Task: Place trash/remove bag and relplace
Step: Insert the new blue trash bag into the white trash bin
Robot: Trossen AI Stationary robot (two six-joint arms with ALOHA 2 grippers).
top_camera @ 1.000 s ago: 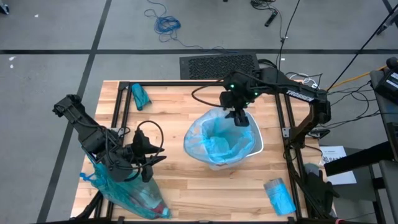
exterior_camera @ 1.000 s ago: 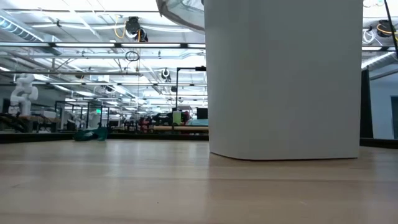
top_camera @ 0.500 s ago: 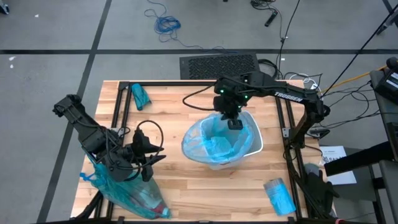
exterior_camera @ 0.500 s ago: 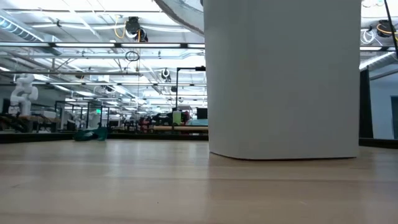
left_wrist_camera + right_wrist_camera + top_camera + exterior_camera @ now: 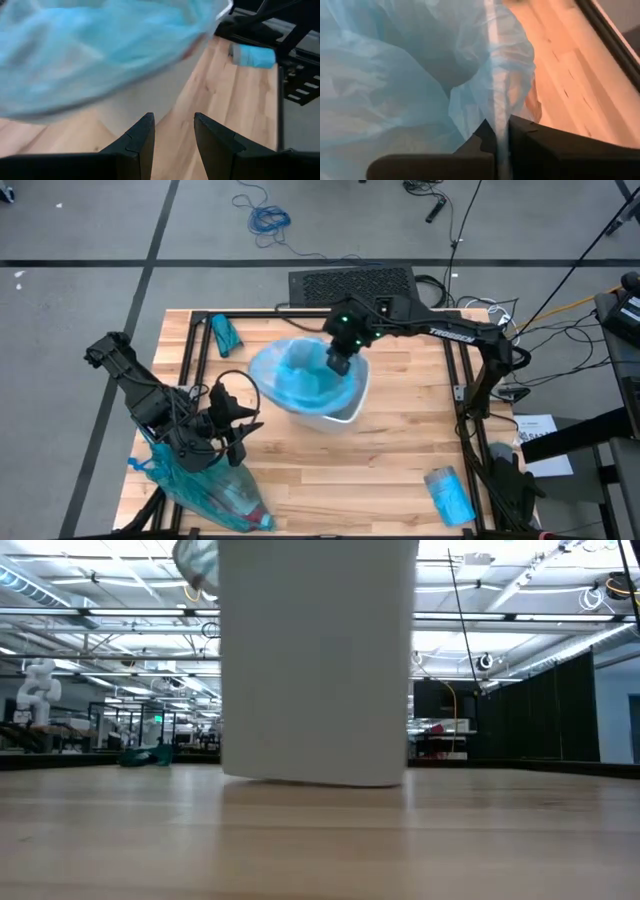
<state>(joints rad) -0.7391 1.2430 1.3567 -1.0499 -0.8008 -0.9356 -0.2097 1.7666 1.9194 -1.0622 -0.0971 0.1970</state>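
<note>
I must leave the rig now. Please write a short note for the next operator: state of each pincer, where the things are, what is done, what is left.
Right pincer: shut on the blue bag liner at the rim of the white bin, which stands tilted on the table.
Left pincer: open, empty, beside the filled bag at the table's near left corner.
Spare folded bags: one at the far left, one at the near right.
Done: full bag out, new liner in the bin.
Left: seat the liner evenly, set the bin upright.
</note>
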